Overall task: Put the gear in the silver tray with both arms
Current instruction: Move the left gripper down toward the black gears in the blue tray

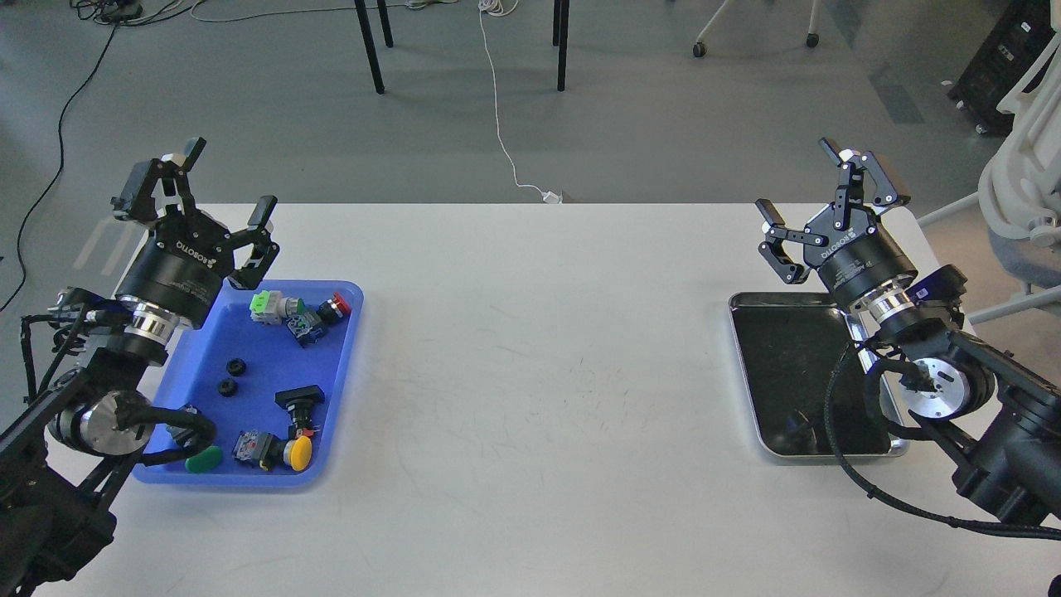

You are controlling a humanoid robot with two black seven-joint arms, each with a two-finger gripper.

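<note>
Tabletop (530,373): white, nearest the viewer.
Silver tray (787,373): right side, dark bottom bare, partly behind the right arm.
Gears (235,366): two small black ones in the blue tray (340,381), left side, among push-button switches.
Right gripper (808,178): fingers spread, holding nothing, above the silver tray's far end.
Left gripper (230,178): fingers spread, empty, over the blue tray's far corner.

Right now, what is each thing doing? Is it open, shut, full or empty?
Left gripper: fingers open, holding nothing, above the blue tray's far edge.
Right gripper: fingers open, holding nothing, above the silver tray's far edge.
Blue tray: holds push buttons and two small black gears.
Silver tray: empty.
</note>
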